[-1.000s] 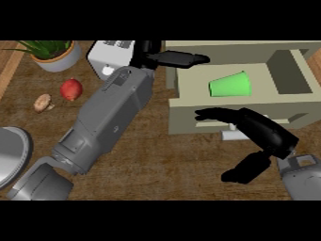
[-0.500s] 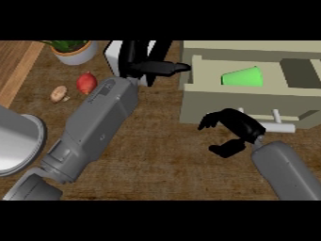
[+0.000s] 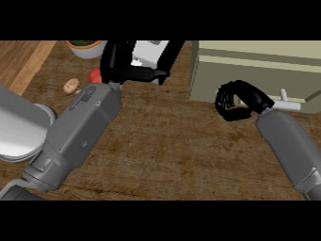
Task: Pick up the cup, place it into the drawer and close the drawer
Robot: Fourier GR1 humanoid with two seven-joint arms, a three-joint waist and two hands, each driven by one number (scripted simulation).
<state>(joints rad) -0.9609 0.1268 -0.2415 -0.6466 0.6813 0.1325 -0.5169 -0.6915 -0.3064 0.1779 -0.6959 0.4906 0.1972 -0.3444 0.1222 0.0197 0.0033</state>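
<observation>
The beige drawer cabinet [image 3: 260, 70] stands at the upper right with its drawer front flush and the white handle [image 3: 289, 102] sticking out. No cup shows anywhere; the drawer's inside is hidden. My right hand [image 3: 236, 101] has its fingers curled and rests against the drawer front just left of the handle, holding nothing. Far from the drawer, at the top middle, my left hand [image 3: 132, 66] is raised with straight fingers and is empty.
A potted plant [image 3: 86, 47] stands at the back left. A red fruit [image 3: 95, 74] and a small brown item [image 3: 71, 85] lie beside my left forearm. A white object [image 3: 149, 49] sits behind the left hand. A large pale grey cylinder [image 3: 6, 122] fills the left edge.
The drawer, open before with the green cup inside, is now closed, hiding the cup. My right hand moved up against the drawer front with its fingers curled.
</observation>
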